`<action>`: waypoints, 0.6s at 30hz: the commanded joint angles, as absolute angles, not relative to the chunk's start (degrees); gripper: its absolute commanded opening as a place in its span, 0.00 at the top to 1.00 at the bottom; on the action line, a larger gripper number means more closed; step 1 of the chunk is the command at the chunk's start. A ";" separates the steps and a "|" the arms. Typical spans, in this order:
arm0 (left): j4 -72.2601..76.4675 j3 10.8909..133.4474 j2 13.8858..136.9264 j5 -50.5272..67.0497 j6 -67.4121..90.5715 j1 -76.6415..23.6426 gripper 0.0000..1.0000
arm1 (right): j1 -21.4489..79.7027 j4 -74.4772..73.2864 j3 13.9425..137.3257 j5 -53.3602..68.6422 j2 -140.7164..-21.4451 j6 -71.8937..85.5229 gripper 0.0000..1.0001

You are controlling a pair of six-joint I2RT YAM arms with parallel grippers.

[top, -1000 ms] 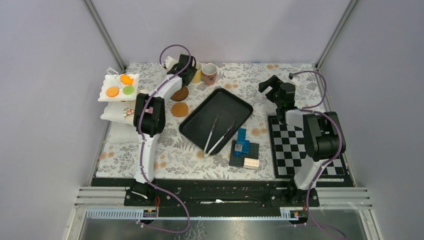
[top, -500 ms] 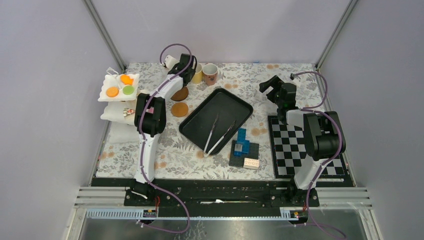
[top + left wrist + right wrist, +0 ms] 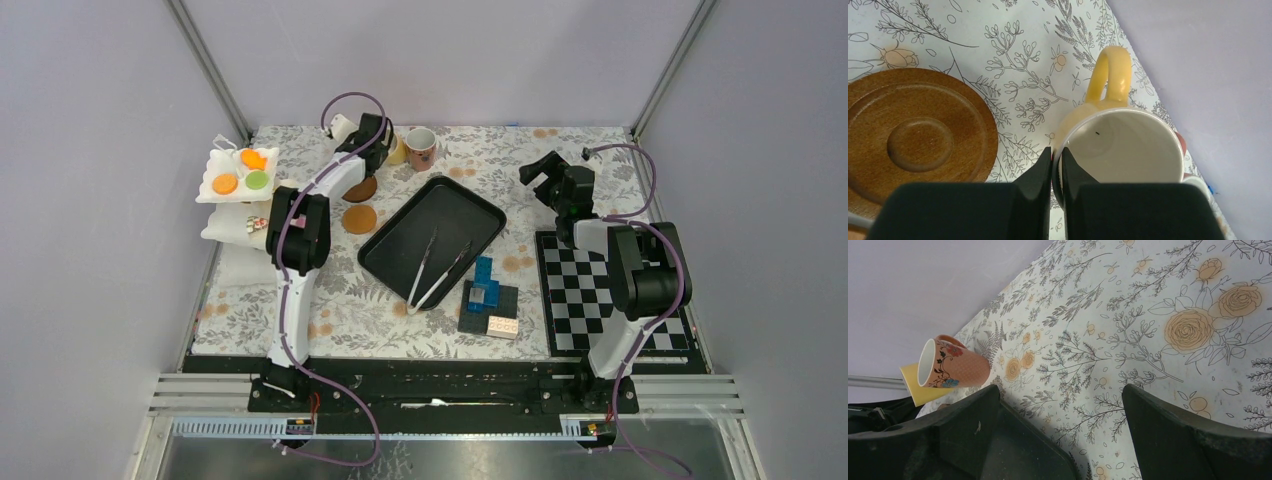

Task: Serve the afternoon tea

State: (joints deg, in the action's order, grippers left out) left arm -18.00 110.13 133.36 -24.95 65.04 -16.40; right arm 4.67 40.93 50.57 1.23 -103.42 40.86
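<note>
In the left wrist view my left gripper (image 3: 1056,152) is shut on the near rim of the yellow mug (image 3: 1120,145), one finger inside and one outside. The mug stands upright at the back of the table (image 3: 397,150), handle pointing away. The pinkish patterned mug (image 3: 419,147) stands just right of it. One brown coaster (image 3: 913,140) lies beside the yellow mug; in the top view a second coaster (image 3: 359,218) lies nearer. Orange (image 3: 225,183) and green (image 3: 257,180) cookies sit on the white tiered stand (image 3: 215,160) at the left. My right gripper (image 3: 545,170) hangs open above the cloth, holding nothing.
A black tray (image 3: 470,215) lies mid-table with metal tongs (image 3: 435,270) on it. A blue and black brick stack (image 3: 487,298) stands in front of the tray. A checkered mat (image 3: 600,290) lies under the right arm. Walls close in behind and beside.
The left gripper's jaws have closed onto the yellow mug's rim and the wrist shifted slightly toward the front. The right arm has stayed put.
</note>
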 commanded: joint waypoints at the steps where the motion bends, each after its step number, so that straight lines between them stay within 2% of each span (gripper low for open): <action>1: -16.22 110.13 127.41 -27.47 61.37 -16.18 1.00 | 4.22 41.40 52.47 2.33 -104.22 41.66 0.00; 10: -15.53 112.73 122.49 -29.97 52.22 -16.08 1.00 | 4.09 41.44 52.85 3.23 -104.76 42.57 0.00; 18: -24.51 118.51 118.58 -31.39 47.65 -16.33 1.00 | 4.00 41.40 52.91 3.73 -104.81 42.80 0.00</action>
